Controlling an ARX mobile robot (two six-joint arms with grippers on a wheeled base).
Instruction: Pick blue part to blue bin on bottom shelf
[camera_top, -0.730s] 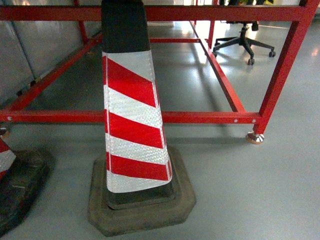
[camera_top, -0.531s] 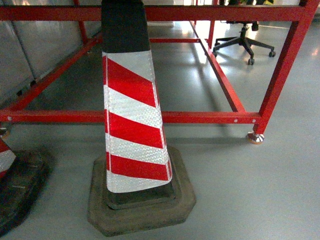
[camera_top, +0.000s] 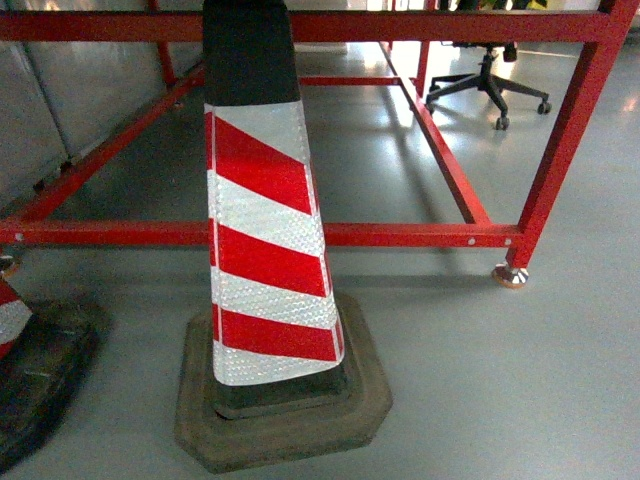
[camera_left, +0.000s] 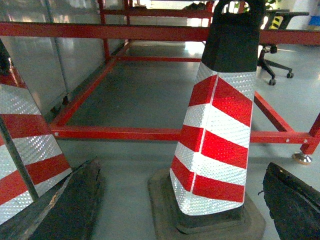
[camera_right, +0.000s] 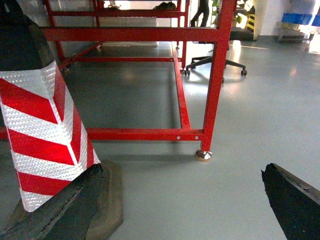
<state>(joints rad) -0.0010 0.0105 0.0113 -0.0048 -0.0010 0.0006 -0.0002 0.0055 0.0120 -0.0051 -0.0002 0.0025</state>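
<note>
In both wrist views the jaws stood wide apart with nothing held between them. The left gripper (camera_left: 180, 210) showed as two dark, rough-surfaced fingers (camera_left: 65, 210) at the bottom corners of its view, low over the floor and aimed level toward the frame. The right gripper (camera_right: 180, 210) showed the same way, its worn black fingers (camera_right: 295, 200) chipped along the edges. Neither arm appeared in the head view.

Between the left jaws stood a traffic cone (camera_top: 265, 230), a tall tapering post with a matte black top and slanted red and white bands of beaded reflective sheeting. It sat in a thick, chamfered rubber base (camera_top: 290, 420), dull brown and scuffed. A second cone (camera_left: 25, 145) of the same make stood just beside the left finger.

Beyond them ran a red frame (camera_top: 400, 234) of square painted steel tube, bolted at the corners and resting on a small round metal foot (camera_top: 510, 275). The floor (camera_top: 500, 380) was smooth, glossy grey, catching soft reflections. A black office chair (camera_top: 488, 85) on a five-star caster base stood farther back.

Some blue things could be seen far off in the right wrist view.
</note>
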